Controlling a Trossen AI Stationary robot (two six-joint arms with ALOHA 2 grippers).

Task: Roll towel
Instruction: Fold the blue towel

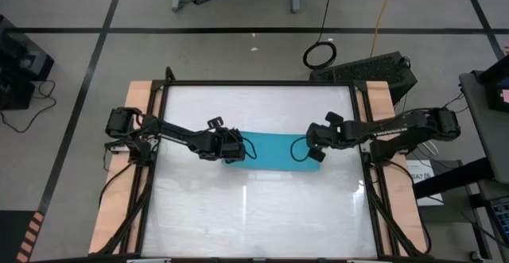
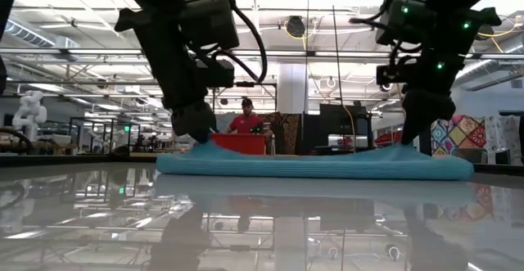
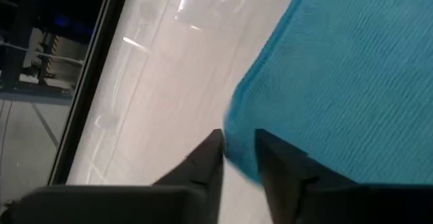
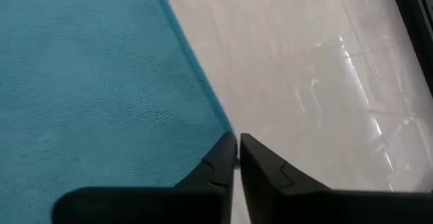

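Observation:
The turquoise towel (image 1: 274, 149) lies flat on the glossy white table, its long side running left to right; it also shows in the low view (image 2: 327, 166). My left gripper (image 1: 233, 150) is down at the towel's left end and partly open. My right gripper (image 1: 316, 150) is down at the towel's right end and shut on it. Both point down at the table. In the low view each end of the towel rises a little toward the fingers above it. My left gripper (image 3: 238, 158) has the towel's left end at a corner of its edge (image 3: 235, 139) between its two parted fingers, from above. The cloth is loose in the gap between the fingers. The rest of the towel lies on the table. My right gripper (image 4: 237, 156) pinches the towel's right end at the corner of its edge (image 4: 226, 128) between its two fingers, from above. Only a thin strip of cloth shows between the nearly closed fingers. The rest of the towel lies flat on the table.
The table top (image 1: 254, 215) is bounded by a black frame (image 1: 262, 83), with free room near and far of the towel. Beyond the table in the low view a person in red (image 2: 246, 120) stands behind a red bin (image 2: 239, 143).

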